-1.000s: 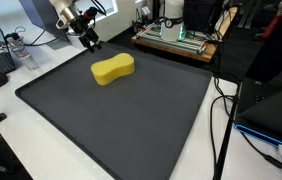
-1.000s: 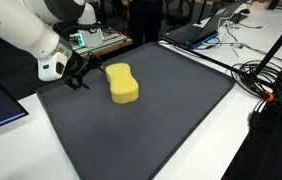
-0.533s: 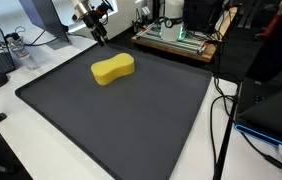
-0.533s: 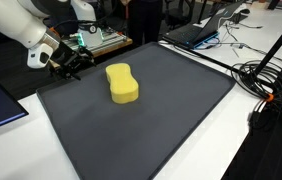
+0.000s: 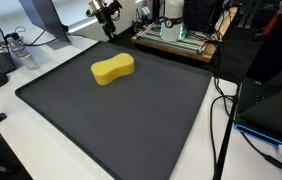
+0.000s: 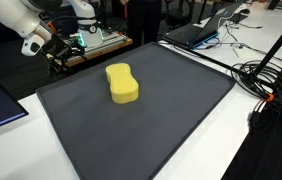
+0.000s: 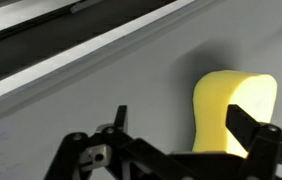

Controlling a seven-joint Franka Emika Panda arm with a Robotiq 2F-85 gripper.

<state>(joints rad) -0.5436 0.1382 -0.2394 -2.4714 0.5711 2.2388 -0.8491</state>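
Wrist view shows the gripper [image 7: 181, 122] with its jaws spread wide and nothing between them, the yellow sponge [image 7: 233, 95] lying flat on the dark mat [image 7: 101, 95] beyond. In both exterior views the gripper hangs above the mat's edge, apart from the sponge, which rests untouched on the mat

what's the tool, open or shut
Open: in the wrist view the tool shows its jaws wide apart, nothing gripped; the yellow sponge lies free.
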